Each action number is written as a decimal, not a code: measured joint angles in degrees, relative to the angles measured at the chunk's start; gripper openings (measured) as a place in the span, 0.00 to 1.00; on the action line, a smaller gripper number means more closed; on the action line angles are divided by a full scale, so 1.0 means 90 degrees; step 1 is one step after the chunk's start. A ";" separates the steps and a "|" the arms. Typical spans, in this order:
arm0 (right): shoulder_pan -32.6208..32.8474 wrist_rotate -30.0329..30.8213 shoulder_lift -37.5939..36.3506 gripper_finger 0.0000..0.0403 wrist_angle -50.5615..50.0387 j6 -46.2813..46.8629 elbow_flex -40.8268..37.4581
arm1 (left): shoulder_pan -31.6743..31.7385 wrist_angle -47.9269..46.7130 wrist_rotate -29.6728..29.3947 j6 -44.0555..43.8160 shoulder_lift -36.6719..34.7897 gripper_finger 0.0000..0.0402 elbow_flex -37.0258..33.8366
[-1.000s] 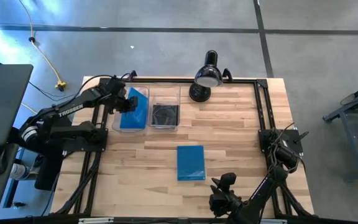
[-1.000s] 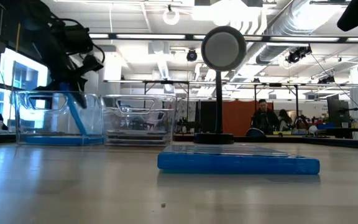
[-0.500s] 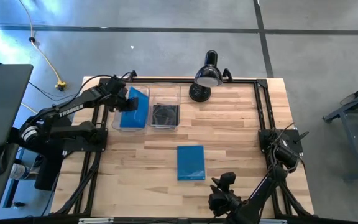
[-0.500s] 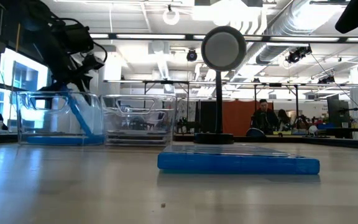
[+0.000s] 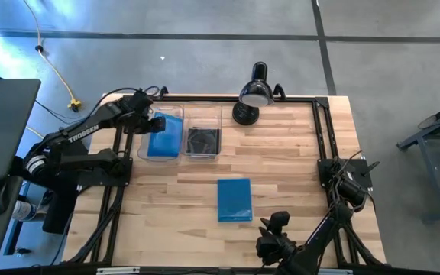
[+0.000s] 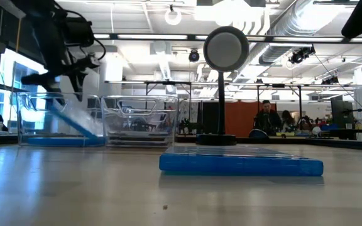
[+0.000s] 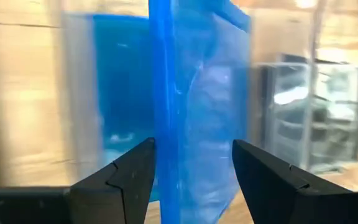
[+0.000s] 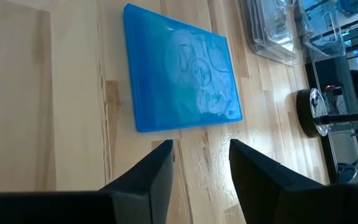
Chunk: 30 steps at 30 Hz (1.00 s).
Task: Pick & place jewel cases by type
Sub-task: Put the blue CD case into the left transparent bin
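Observation:
A translucent blue jewel case (image 5: 164, 137) lies tilted inside the left clear bin (image 5: 138, 139). In the low view it (image 6: 74, 122) slants, blurred, with its lower edge on the bin's floor. My left gripper (image 5: 148, 122) is open just above the bin's left side, and the case (image 7: 197, 93) stands beyond its fingers. Dark jewel cases (image 5: 202, 141) lie in the right bin (image 5: 202, 114). Another blue case (image 5: 234, 199) lies flat mid-table. My right gripper (image 5: 278, 221) is open and empty near the table's front edge, in front of that case (image 8: 179, 78) and to its right.
A black desk lamp (image 5: 254, 92) stands at the far edge, right of the bins, and shows in the low view (image 6: 226, 50) behind the flat case (image 6: 241, 164). Bare wood lies right of the flat case and along the near side.
My left gripper has gone up and toward the table's left edge, away from the blue case. The case has tipped lower inside the left bin: its upper edge has dropped while its lower edge stays on the bin's floor.

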 joint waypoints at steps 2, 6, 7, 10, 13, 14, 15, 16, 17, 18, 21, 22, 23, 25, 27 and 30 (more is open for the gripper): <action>-0.0009 -0.0010 0.0000 0.35 -0.0002 -0.0002 0.0000 | 0.0000 -0.0396 -0.0344 -0.0003 0.0000 0.52 0.0189; -0.0032 0.0019 0.0000 0.35 -0.0077 -0.0001 0.0000 | -0.0041 -0.0900 -0.0721 -0.0038 -0.0006 0.52 0.0432; -0.0039 0.0008 0.0000 0.35 -0.0167 0.0043 0.0000 | -0.0112 -0.0919 -0.0737 -0.0024 -0.0024 0.52 0.0473; -0.0116 -0.0015 0.0000 0.35 -0.0643 0.0577 0.0000 | -0.0578 -0.0689 -0.0677 0.0056 -0.0155 0.52 0.0617; -0.0245 -0.0077 -0.0185 0.35 -0.0592 0.1002 -0.0179 | -0.1383 -0.0103 -0.0525 0.0116 -0.0440 0.52 0.0691; -0.0277 -0.0097 -0.0320 0.35 -0.0454 0.1037 -0.0307 | -0.1727 0.0148 -0.0524 0.0091 -0.0552 0.52 0.0691; -0.0309 -0.0086 -0.0482 0.35 -0.0241 0.1095 -0.0454 | -0.2115 0.0386 -0.0539 0.0068 -0.0656 0.52 0.0691; -0.0332 -0.0071 -0.0670 0.35 -0.0100 0.1197 -0.0643 | -0.2504 0.0604 -0.0591 0.0018 -0.0745 0.52 0.0691; -0.0346 -0.0071 -0.0862 0.35 -0.0017 0.1318 -0.0876 | -0.2939 0.0775 -0.0749 -0.0068 -0.0816 0.52 0.0691; -0.0363 -0.0102 -0.1079 0.35 0.0141 0.1472 -0.1129 | -0.3398 0.0927 -0.0976 -0.0135 -0.0868 0.52 0.0692; -0.0385 -0.0407 -0.1946 0.35 0.1081 0.1722 -0.2091 | -0.4871 0.1171 -0.2055 -0.0425 -0.0882 0.52 0.0696; -0.0400 -0.0537 -0.2265 0.35 0.1541 0.1735 -0.2472 | -0.5373 0.1198 -0.2476 -0.0536 -0.0841 0.52 0.0696; -0.0413 -0.0657 -0.2607 0.35 0.2074 0.1715 -0.2906 | -0.5850 0.1276 -0.2887 -0.0630 -0.0753 0.52 0.0696; -0.0429 -0.0738 -0.3215 0.35 0.3309 0.1549 -0.3819 | -0.6761 0.1488 -0.3678 -0.0767 -0.0443 0.52 0.0696; -0.0482 -0.0721 -0.3751 0.35 0.4536 0.1210 -0.4716 | -0.7547 0.1710 -0.4358 -0.0769 -0.0025 0.52 0.0689; -0.0629 -0.0727 -0.4260 0.35 0.6350 0.0457 -0.5895 | -0.8414 0.2354 -0.5146 -0.0586 0.0821 0.52 0.0696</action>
